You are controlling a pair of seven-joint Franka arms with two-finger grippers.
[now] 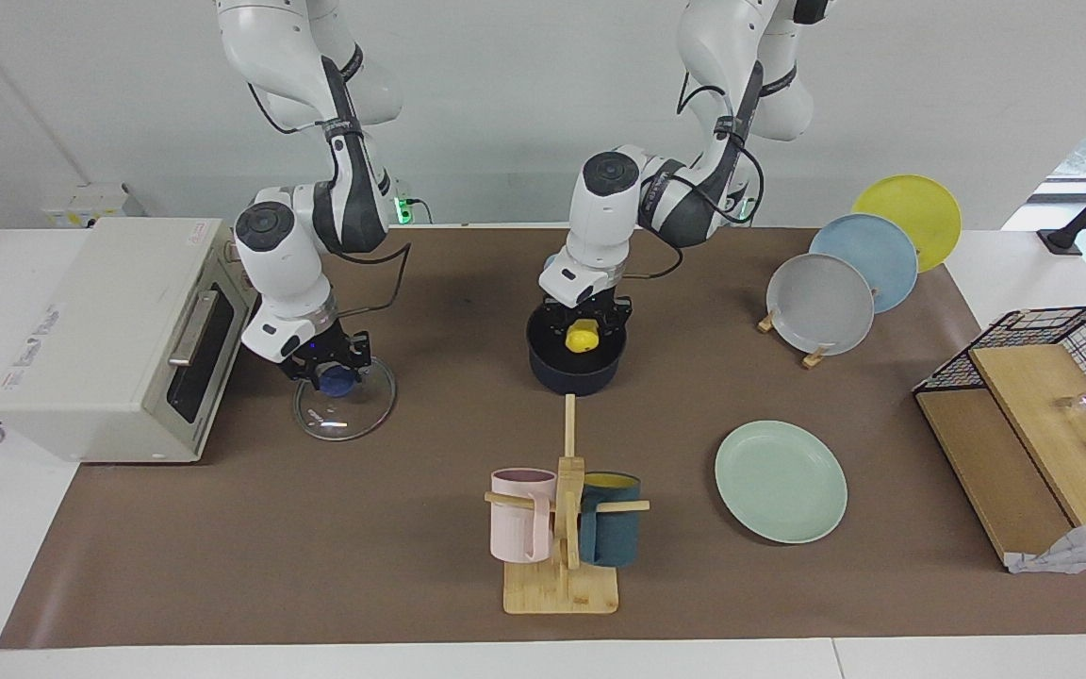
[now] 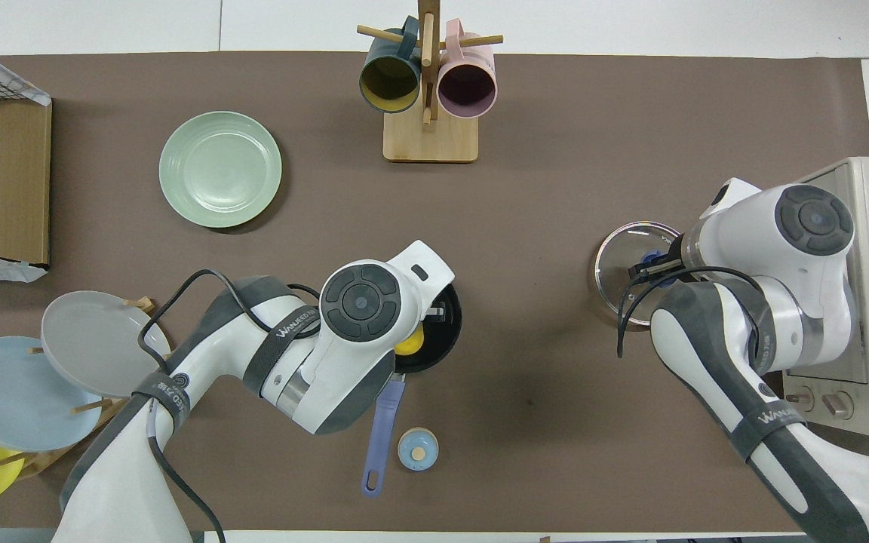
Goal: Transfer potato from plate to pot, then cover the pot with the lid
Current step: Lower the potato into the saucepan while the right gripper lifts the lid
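The yellow potato point(image 1: 583, 337) hangs in my left gripper point(image 1: 586, 328), which is shut on it just inside the mouth of the dark blue pot point(image 1: 573, 379). In the overhead view the potato point(image 2: 409, 345) shows over the pot's black inside point(image 2: 446, 332), and the pot's handle point(image 2: 380, 441) points toward the robots. The mint-green plate point(image 1: 781, 481) lies bare, farther from the robots, toward the left arm's end. The glass lid point(image 1: 345, 422) hangs just off the table in front of the toaster oven. My right gripper point(image 1: 334, 372) is shut on its blue knob point(image 1: 338, 381).
A toaster oven point(image 1: 109, 330) stands at the right arm's end. A wooden mug rack point(image 1: 564, 528) with a pink and a teal mug stands farther out than the pot. Upright plates point(image 1: 845, 283) and a wire basket point(image 1: 1052, 358) are at the left arm's end. A small bell point(image 2: 417, 449) sits beside the pot's handle.
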